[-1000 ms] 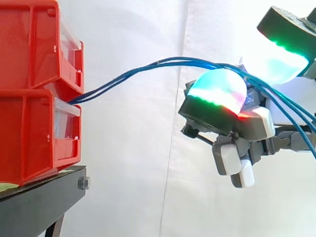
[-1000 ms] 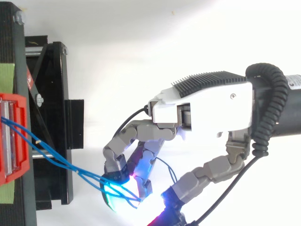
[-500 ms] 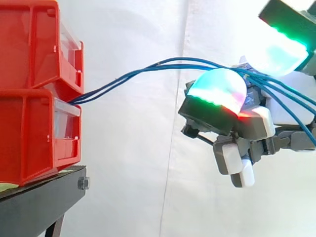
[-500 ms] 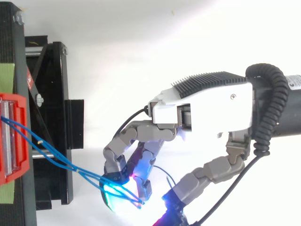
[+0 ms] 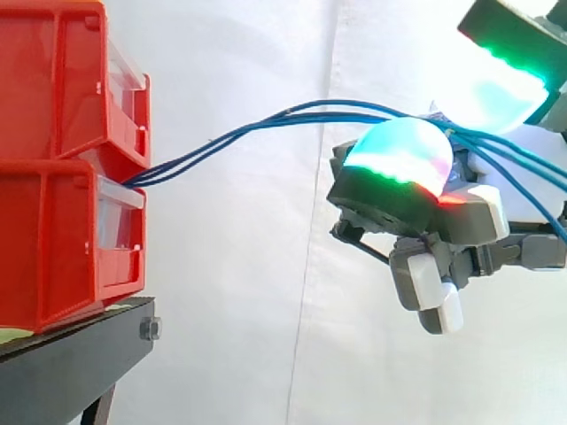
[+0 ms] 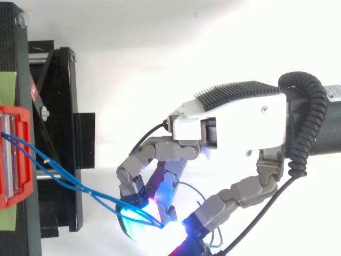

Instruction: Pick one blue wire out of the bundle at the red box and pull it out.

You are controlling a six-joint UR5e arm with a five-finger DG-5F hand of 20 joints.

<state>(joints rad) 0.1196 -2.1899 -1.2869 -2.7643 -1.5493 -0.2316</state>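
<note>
Several thin blue wires point(image 5: 239, 133) leave the gap between the two stacked red bins point(image 5: 62, 239) and arch rightward to my hand point(image 5: 461, 221). They run over a glowing cyan-green fingertip pad point(image 5: 399, 155) and under the raised thumb pad point(image 5: 505, 80). From above, the wires point(image 6: 64, 178) stretch from the red box point(image 6: 16, 154) to the curled fingers point(image 6: 133, 186), which close on the bundle. A loose loop of blue wire point(image 6: 194, 189) curls behind the fingers. My hand point(image 6: 234, 122) hangs clear of the bins, to their right.
The bins sit on a black stand point(image 5: 62, 363) whose frame point(image 6: 58, 106) juts toward my hand. A white curtain hangs behind. Open space lies between the stand and my hand.
My hand has stayed in place with the wires still on its fingers. The loose wire loop behind the fingers has grown.
</note>
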